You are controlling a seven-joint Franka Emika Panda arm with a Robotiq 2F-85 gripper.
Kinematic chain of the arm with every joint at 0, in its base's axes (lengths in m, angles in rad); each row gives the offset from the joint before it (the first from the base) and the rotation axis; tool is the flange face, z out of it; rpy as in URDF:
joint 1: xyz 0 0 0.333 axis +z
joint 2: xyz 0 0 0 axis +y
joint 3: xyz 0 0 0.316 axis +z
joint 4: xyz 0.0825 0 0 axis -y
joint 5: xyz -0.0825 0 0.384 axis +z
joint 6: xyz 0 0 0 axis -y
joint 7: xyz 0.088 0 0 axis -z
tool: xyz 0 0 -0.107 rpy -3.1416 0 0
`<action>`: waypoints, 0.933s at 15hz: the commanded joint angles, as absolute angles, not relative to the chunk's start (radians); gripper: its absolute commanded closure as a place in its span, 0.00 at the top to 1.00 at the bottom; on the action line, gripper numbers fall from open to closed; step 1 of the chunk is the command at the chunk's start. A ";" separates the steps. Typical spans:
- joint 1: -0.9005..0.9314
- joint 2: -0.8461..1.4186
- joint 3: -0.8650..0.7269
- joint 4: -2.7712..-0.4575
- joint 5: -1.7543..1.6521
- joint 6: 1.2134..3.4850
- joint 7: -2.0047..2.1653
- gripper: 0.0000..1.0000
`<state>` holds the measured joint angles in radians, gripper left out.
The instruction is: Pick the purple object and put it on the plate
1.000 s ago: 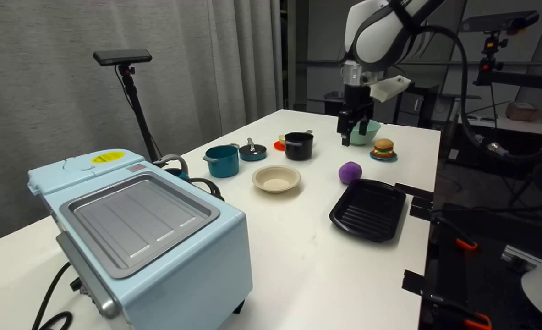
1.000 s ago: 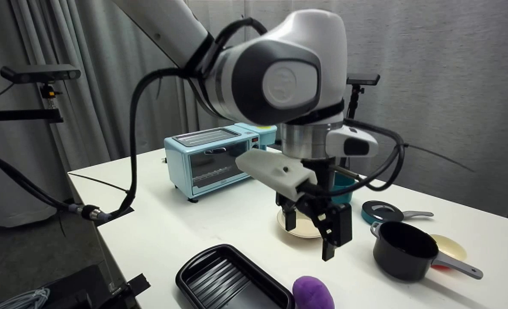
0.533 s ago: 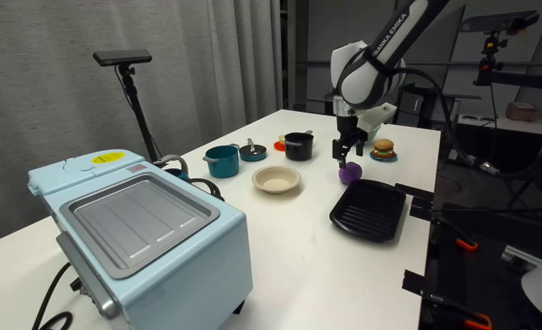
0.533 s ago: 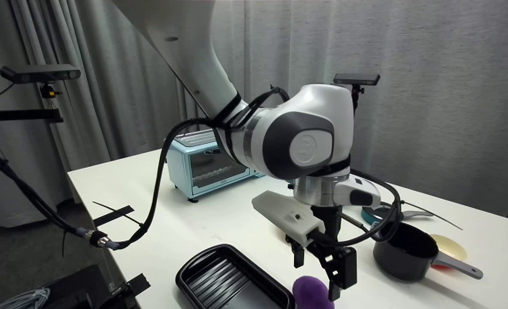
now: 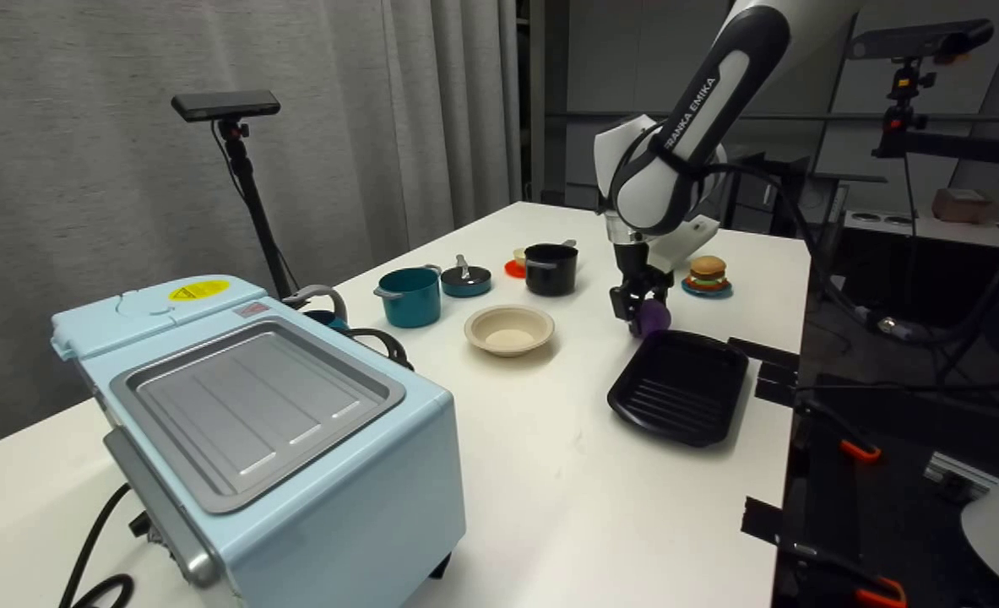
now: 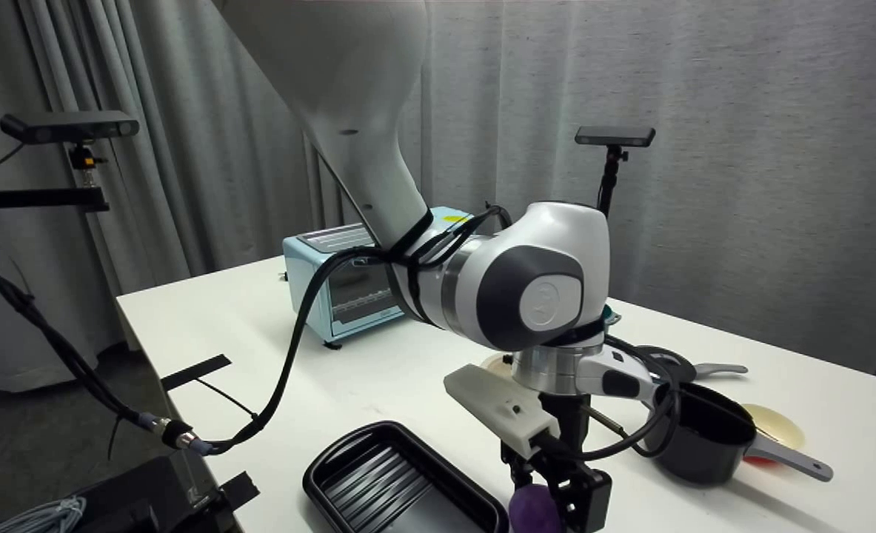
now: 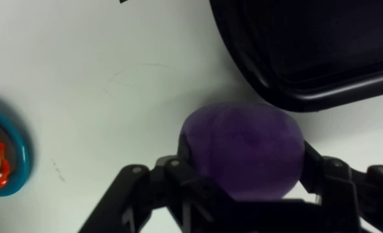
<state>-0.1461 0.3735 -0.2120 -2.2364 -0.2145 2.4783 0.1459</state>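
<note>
Spreading wide, table point(image 5: 567, 498): white, under the tray point(image 5: 681, 388) and far around it.
Arm point(image 6: 386, 170): bent downward, its lower end beside the tray.
Oven point(image 5: 364, 498): light blue, well apart from the tray.
Tray: black, with ridges along its floor.
Gripper point(image 7: 244, 158): just beside the tray, its jaws narrow, pressing the ball point(image 7: 243, 139) from two opposite sides.
Plate point(image 5: 509, 336): cream, round, between the tray and the teal pot point(image 5: 412, 299).
Ball: purple, at the corner of the tray, held in the gripper; if it touches the tray or rests on the table, I cannot tell.
</note>
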 commanded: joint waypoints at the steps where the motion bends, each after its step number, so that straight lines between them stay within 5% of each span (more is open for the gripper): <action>1: -0.128 0.366 -0.224 -2.189 -0.217 2.443 0.164 0.44; 6: -0.155 0.260 -0.211 -2.114 -0.175 2.360 0.099 0.12; 14: -0.104 0.141 -0.106 -2.122 -0.039 2.384 0.106 0.07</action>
